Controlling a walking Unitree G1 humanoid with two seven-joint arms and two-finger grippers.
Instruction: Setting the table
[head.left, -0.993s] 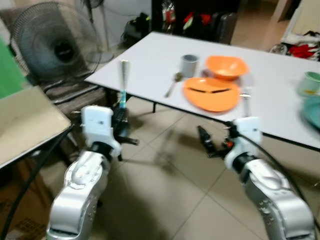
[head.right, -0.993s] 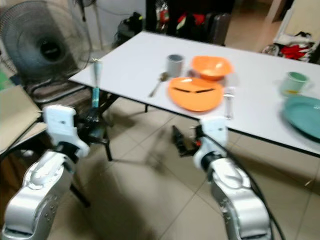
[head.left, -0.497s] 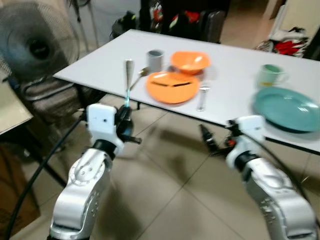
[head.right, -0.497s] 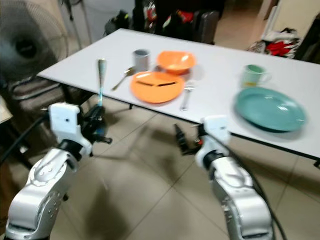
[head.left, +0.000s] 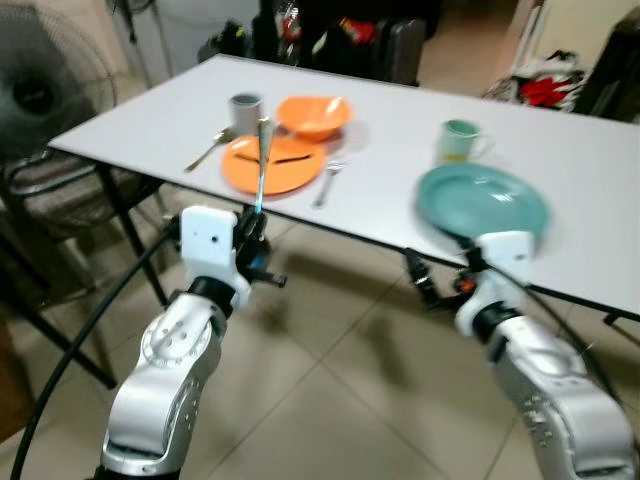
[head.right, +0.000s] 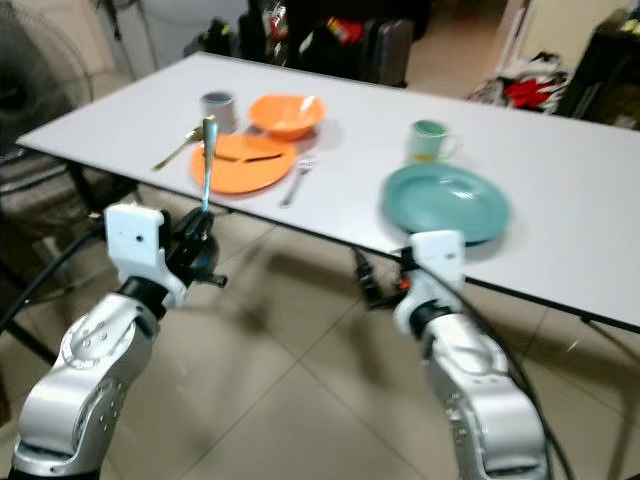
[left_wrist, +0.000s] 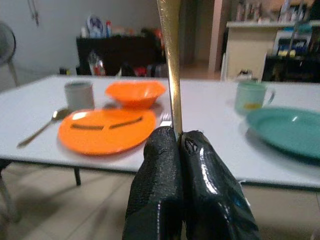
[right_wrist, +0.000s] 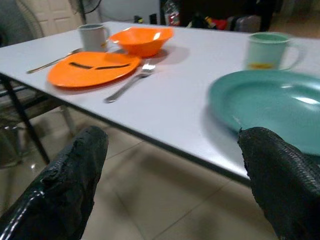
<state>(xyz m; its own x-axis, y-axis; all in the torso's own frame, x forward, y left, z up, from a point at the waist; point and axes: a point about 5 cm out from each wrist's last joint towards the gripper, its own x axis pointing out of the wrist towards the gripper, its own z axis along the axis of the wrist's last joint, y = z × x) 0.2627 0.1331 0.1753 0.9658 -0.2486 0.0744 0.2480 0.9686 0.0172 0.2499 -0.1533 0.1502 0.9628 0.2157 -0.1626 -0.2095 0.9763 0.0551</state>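
My left gripper (head.left: 254, 238) is shut on a long metal utensil (head.left: 262, 160) that stands upright in front of the white table (head.left: 400, 110); the wrist view shows its shaft (left_wrist: 170, 50) rising from the closed fingertips (left_wrist: 165, 150). On the table lie an orange plate (head.left: 275, 165), an orange bowl (head.left: 313, 113), a grey cup (head.left: 245, 105), a spoon (head.left: 207, 152) and a fork (head.left: 327, 180). Further right are a teal plate (head.left: 483, 200) and a green mug (head.left: 458, 140). My right gripper (head.left: 420, 285) is open, low before the table edge below the teal plate (right_wrist: 270, 105).
A standing fan (head.left: 40, 85) and a dark chair frame (head.left: 70, 200) are at the left. Bags and dark furniture (head.left: 330, 30) line the far side of the table. Tiled floor (head.left: 350, 400) lies between me and the table.
The view has swung right along the table: the fan slid out to the left, the teal plate and mug moved in from the right edge. My left gripper still holds the utensil upright.
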